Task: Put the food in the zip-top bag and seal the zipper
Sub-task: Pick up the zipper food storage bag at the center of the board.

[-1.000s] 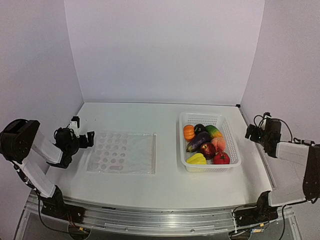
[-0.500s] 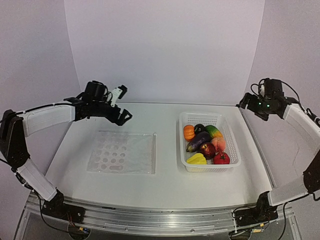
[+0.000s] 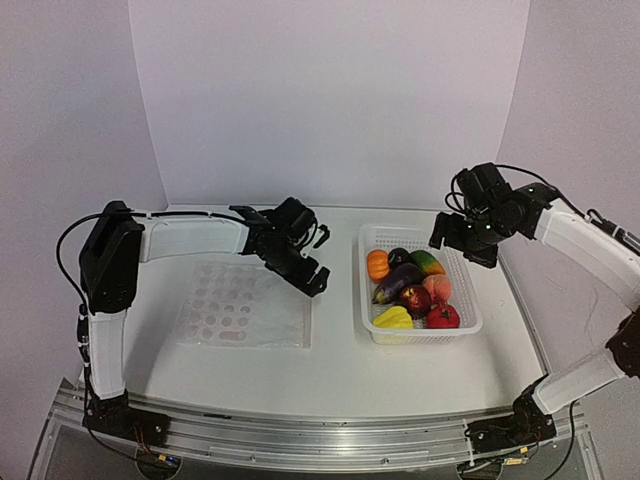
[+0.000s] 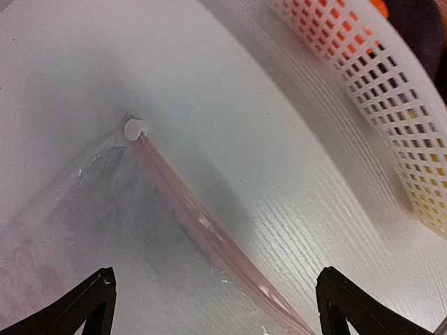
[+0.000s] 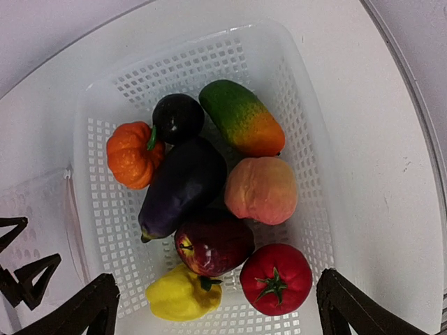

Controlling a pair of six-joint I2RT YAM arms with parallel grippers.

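We are holding our left gripper (image 3: pixel 305 265) above the far right corner of the zip-top bag (image 3: pixel 245 305), jaws standing wide apart and gripping nothing. The bag is lying flat on the white table (image 3: pixel 330 375), just left of the white basket (image 3: pixel 415 237) and not touching it. In the left wrist view the zipper (image 4: pixel 202 223) is showing as a pinkish strip running along the bag's edge nearest the basket, ending at a small white round tab (image 4: pixel 134 129) at the bag's corner. We cannot tell whether the strip is pressed closed.

We are hovering our right gripper (image 3: pixel 465 240) above the far end of the basket, jaws spread wide and empty as well. All the food is sitting in the basket: the orange pumpkin (image 5: pixel 133 155) against the left wall, the dark round one (image 5: pixel 178 117) beside it, the green-orange mango (image 5: pixel 243 117) at the far end, the purple eggplant (image 5: pixel 183 185) lying slantwise in the middle, the peach (image 5: pixel 260 190) to its right, a dark red apple (image 5: pixel 213 244) below them, and the yellow pepper (image 5: pixel 183 293) and bright red tomato (image 5: pixel 276 278) at the near end
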